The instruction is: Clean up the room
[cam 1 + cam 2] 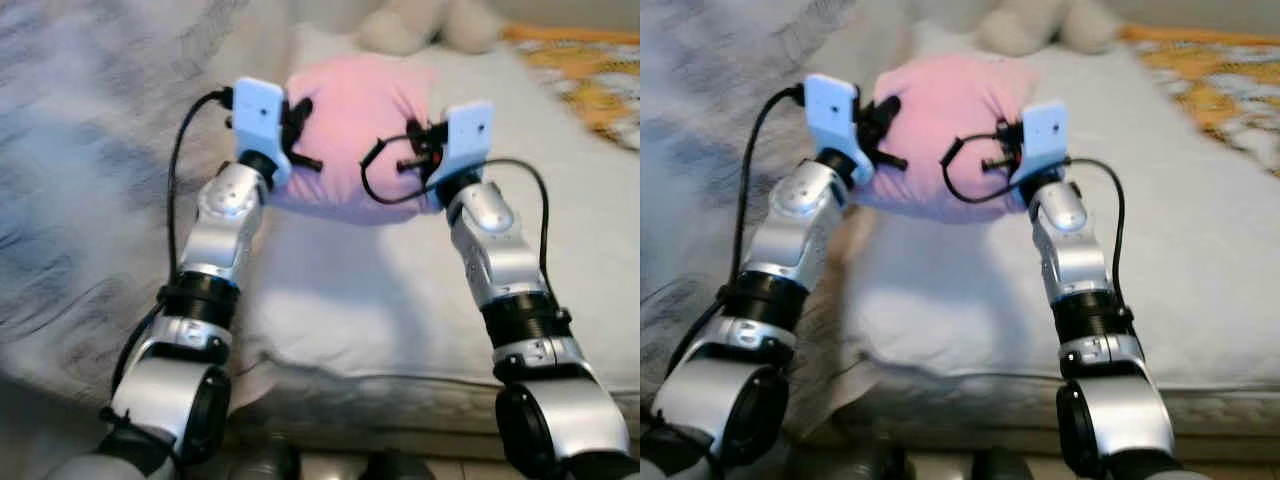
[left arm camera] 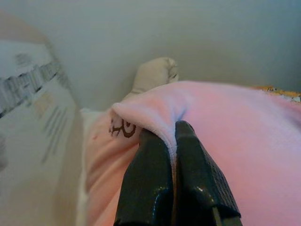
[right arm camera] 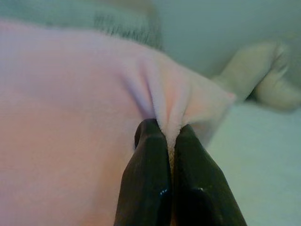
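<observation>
While it hangs between the two arms above the bed, the pink pillow [image 1: 362,130] looks soft and plump, its fleecy cover bunched into folds where it is gripped. A small dark printed mark shows on its cover near one corner in the left wrist view. The left gripper [image 2: 171,141] pinches a fold of the pink fabric at that corner, its two black fingers closed tight on the cloth. The right gripper [image 3: 168,134] does the same at the opposite side, fingers pressed together on a gathered pleat. Below the pillow lies the pale grey bed sheet [image 1: 400,310], with a grey patterned blanket [image 1: 80,200] on the robot's left. Beyond the pillow, a beige plush toy [image 1: 420,25] rests on the bed, and an orange patterned cloth [image 1: 590,70] lies at the far right.
</observation>
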{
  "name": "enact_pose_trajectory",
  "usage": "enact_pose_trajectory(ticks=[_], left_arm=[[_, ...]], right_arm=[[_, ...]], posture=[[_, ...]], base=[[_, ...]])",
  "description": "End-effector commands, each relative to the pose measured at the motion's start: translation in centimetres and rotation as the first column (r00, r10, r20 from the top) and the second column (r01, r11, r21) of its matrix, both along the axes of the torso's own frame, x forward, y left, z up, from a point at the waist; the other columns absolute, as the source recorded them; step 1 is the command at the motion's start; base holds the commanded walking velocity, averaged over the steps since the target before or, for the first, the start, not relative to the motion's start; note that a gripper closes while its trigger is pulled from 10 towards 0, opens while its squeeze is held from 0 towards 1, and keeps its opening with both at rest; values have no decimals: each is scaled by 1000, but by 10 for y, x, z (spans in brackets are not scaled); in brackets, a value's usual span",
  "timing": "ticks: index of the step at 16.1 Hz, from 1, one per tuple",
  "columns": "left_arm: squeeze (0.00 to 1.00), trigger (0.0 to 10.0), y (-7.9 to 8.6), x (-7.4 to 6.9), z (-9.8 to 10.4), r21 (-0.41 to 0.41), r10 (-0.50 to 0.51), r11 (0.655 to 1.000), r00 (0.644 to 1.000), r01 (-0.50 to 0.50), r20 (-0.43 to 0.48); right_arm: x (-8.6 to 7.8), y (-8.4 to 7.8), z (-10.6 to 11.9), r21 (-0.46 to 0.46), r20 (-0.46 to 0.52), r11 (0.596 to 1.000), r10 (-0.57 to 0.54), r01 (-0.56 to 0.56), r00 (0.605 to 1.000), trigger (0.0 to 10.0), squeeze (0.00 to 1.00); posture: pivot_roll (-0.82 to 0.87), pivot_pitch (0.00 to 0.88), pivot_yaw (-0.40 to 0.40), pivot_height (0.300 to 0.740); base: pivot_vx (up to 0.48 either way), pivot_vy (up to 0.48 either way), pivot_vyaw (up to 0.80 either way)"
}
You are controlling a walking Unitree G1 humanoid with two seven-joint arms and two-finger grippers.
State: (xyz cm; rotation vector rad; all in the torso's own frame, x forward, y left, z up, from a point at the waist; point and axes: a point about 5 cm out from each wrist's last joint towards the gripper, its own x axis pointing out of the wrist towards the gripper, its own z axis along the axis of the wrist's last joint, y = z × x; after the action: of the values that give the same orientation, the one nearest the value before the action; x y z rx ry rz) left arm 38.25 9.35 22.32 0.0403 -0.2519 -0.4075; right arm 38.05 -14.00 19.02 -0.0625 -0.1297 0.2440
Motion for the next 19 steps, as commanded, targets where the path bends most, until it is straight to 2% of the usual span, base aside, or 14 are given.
enact_pose_trajectory(ticks=[1, 4, 5, 6, 7, 8, 11, 13, 15, 18, 19], left_arm=[[0, 0, -5, 0, 8, 38, -16, 999, 999, 15, 28], [0, 0, -14, 0, 7, 43, -56, 998, 998, 55, 12], [0, 0, -24, -1, 5, 49, -96, 994, 995, 96, -5], [0, 0, -28, -1, 3, 50, -109, 993, 994, 110, -26], [0, 7137, -30, -1, 0, 57, -109, 992, 993, 111, -41], [0, 10000, -33, -1, -2, 61, -119, 991, 991, 122, -56], [0, 10000, -32, 4, -3, 24, -69, 997, 995, 71, -74], [0, 10000, -34, 7, -4, 3, -25, 1000, 996, 25, -85], [0, 10000, -33, 10, -9, 12, 25, 1000, 995, -24, -100], [0, 10000, -22, 17, -11, -4, 109, 994, 987, -110, -118], [0, 10000, -12, 22, -8, -2, 173, 985, 978, -175, -118]], right_arm=[[2, -4, 10, 28, 35, 1000, -10, 9, 999, 0, 0], [4, -8, 4, 22, 6, 1000, -15, 15, 1000, 0, 0], [6, -12, 2, -12, -8, 999, -43, 43, 999, 0, 0], [6, -12, 1, -36, -12, 998, -48, 47, 999, 10000, 0], [6, -13, -1, -46, -16, 998, -48, 48, 999, 10000, 0], [6, -15, -3, -43, -25, 998, -56, 54, 998, 10000, 0], [11, -28, -10, -68, -59, 995, -83, 79, 995, 10000, 0], [16, -36, -6, -112, -66, 991, -86, 78, 994, 10000, 0], [19, -37, -3, -115, -74, 990, -90, 81, 993, 10000, 0], [21, -37, -4, -114, -77, 989, -99, 89, 992, 10000, 0], [23, -32, -4, -138, -80, 987, -89, 77, 993, 10000, 0]], posture=[[22, 1, -36, 710], [15, 19, -29, 710], [7, 28, -26, 710], [2, 30, -24, 710], [-1, 30, -23, 710], [-4, 30, -21, 710], [-6, 44, -15, 710], [0, 59, -18, 710], [7, 72, -24, 710], [27, 104, -31, 710], [33, 127, -31, 710]], base=[[0, 0, 0], [0, 0, 0], [0, 0, 0], [0, 0, 0], [0, 0, 0], [0, 0, 0], [0, 0, 0], [0, 0, 0], [0, 0, 0], [0, 0, 0], [0, 0, 0]])
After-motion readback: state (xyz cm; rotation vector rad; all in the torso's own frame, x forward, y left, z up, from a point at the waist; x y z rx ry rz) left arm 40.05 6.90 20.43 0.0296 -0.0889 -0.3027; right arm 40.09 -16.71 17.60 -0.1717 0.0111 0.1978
